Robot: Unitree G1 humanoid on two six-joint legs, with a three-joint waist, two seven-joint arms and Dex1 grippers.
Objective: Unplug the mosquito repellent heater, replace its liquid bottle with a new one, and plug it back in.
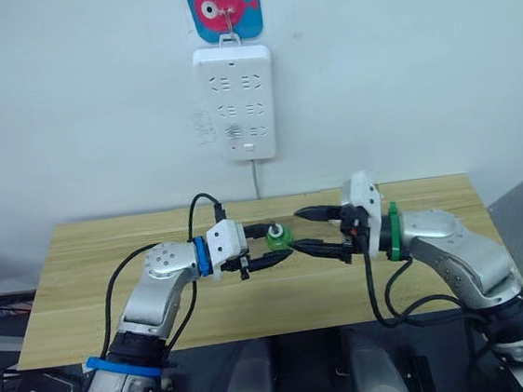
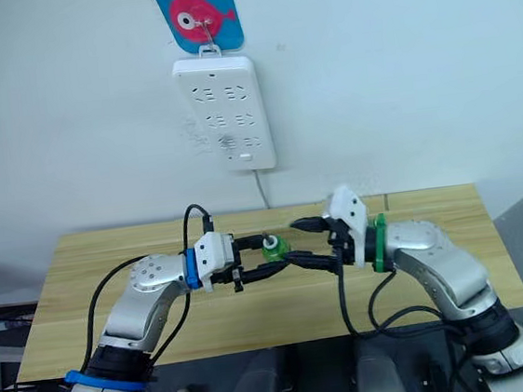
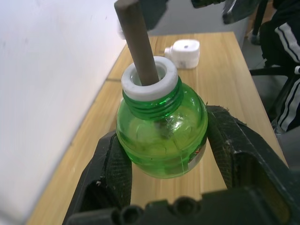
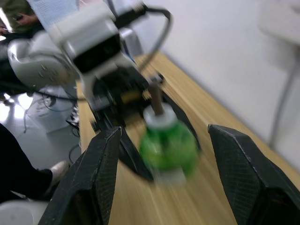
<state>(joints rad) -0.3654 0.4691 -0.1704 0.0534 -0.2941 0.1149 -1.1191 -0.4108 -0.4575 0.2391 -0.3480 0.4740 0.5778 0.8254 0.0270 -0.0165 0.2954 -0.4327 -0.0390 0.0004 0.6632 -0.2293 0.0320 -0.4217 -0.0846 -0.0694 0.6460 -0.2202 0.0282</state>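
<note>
Left wrist view: my left gripper (image 3: 161,159) clamps the green bottle (image 3: 161,133) at its belly; light, slick plastic, fragile wick (image 3: 138,44). My right gripper (image 4: 161,154) gapes.

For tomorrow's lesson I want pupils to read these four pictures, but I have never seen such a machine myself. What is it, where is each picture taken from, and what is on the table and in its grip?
This is a humanoid robot with two arms, each ending in a two-fingered black tool. The two wide pictures come from cameras in its head, looking down over a wooden table against a wall, where a white power strip hangs under a fish-shaped hook. The other two come from a camera on each wrist, looking along that arm's fingers.

The left tool is shut on a small green liquid bottle with a white collar and a brown wick. The right tool is open, facing the bottle from close by. The white mosquito repellent heater lies on the table, unplugged.
</note>
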